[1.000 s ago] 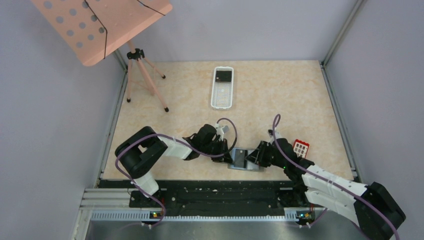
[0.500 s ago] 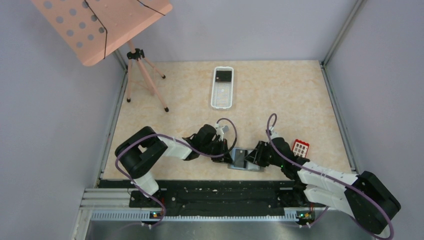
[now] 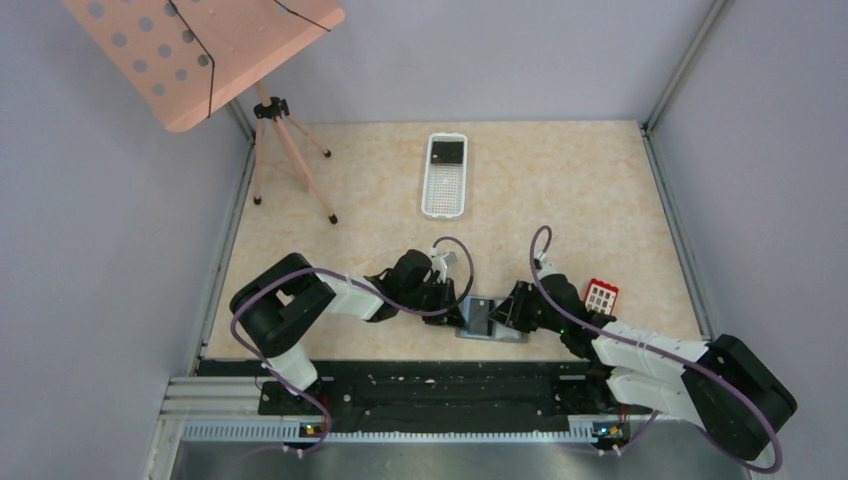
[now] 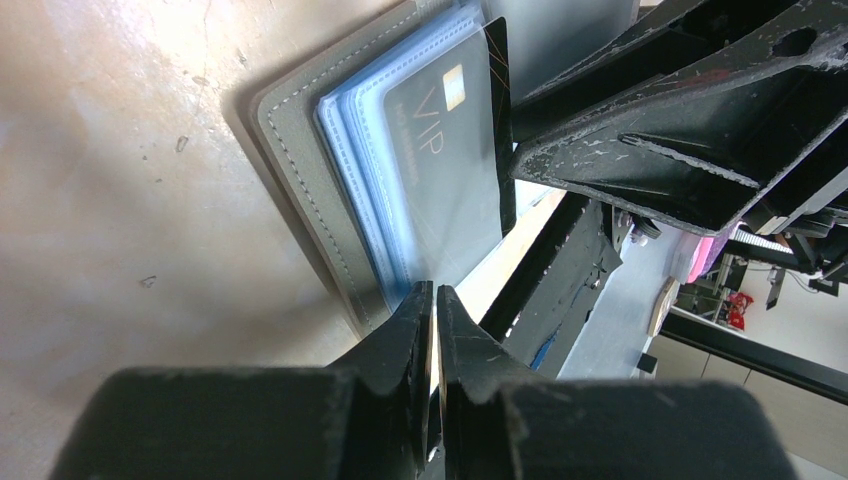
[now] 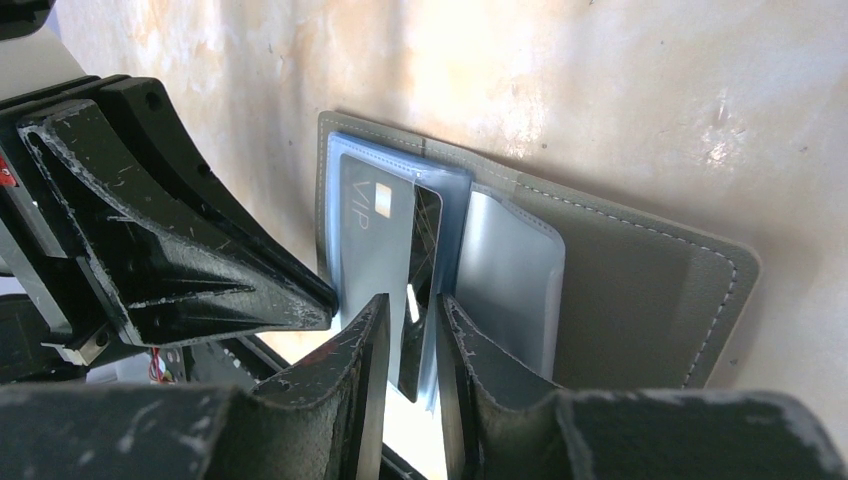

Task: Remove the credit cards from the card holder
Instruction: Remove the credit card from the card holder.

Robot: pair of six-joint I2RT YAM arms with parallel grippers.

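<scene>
Right jaws still open around card (image 5: 385, 250) — elbow (image 3: 745, 395) shifted.

Your left claw (image 4: 432, 300) and right claw (image 5: 412, 302) meet from either side over the flat grey bifold card holder (image 3: 487, 322). It lies open at the near edge of the beige stone-patterned worktop (image 3: 560, 190). The left claw's tips sit on the holder's left edge. The dark card marked VIP (image 5: 365, 235) sits in the holder's sleeves and reaches in between the right claw's fingers (image 5: 365, 330). The small red card with white squares (image 3: 602, 296) lies near the right claw, to its right, apart from the holder. Well beyond both claws lies the white perforated plastic basket (image 3: 445, 210). The pink perforated music stand (image 3: 200, 60) is farther left.
</scene>
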